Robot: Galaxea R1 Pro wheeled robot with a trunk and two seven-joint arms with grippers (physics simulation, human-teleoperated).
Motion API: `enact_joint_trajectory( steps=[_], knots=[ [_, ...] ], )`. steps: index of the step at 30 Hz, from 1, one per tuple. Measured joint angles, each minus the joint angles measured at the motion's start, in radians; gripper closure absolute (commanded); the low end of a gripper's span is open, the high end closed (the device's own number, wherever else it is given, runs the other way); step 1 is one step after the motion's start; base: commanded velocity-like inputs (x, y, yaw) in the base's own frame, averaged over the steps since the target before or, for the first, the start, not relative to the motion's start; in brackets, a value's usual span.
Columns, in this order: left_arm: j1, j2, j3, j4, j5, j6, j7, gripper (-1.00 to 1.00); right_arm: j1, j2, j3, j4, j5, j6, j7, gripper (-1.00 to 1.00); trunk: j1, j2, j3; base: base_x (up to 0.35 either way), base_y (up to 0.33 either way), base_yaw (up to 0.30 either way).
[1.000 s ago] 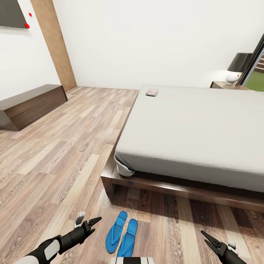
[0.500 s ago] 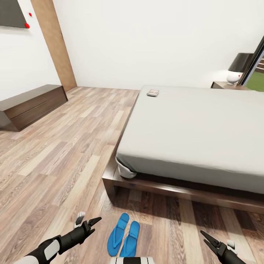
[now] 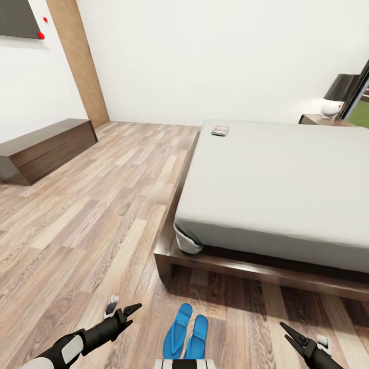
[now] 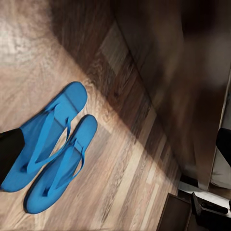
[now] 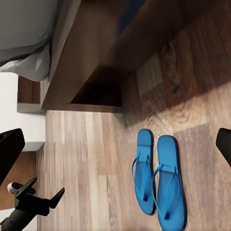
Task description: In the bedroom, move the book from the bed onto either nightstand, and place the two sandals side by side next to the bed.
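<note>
Between the open, empty left end effector (image 3: pixel 132 311) and right end effector (image 3: pixel 287 329), two sandals (image 3: pixel 185 332) lie side by side.

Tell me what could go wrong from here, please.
1. The two sandals lie side by side on the floor just in front of the robot, between its arms; if the base rolls forward it might push them apart.
2. The book rests at the far corner of the bed, so reaching it probably needs a drive alongside the dark wooden frame, which the base could clip.
</note>
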Motion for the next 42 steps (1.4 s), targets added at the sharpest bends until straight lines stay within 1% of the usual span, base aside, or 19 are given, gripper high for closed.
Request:
enact_joint_trajectory(
  steps=[42],
  knots=[
    [0.0, 0.0, 0.001, 0.0, 0.0, 0.0, -0.002, -1.0, 0.0, 0.0, -0.001, 0.0, 0.0, 0.0, 0.001, -1.0, 0.0, 0.0, 0.0, 0.002, 0.122, 0.0]
  ],
)
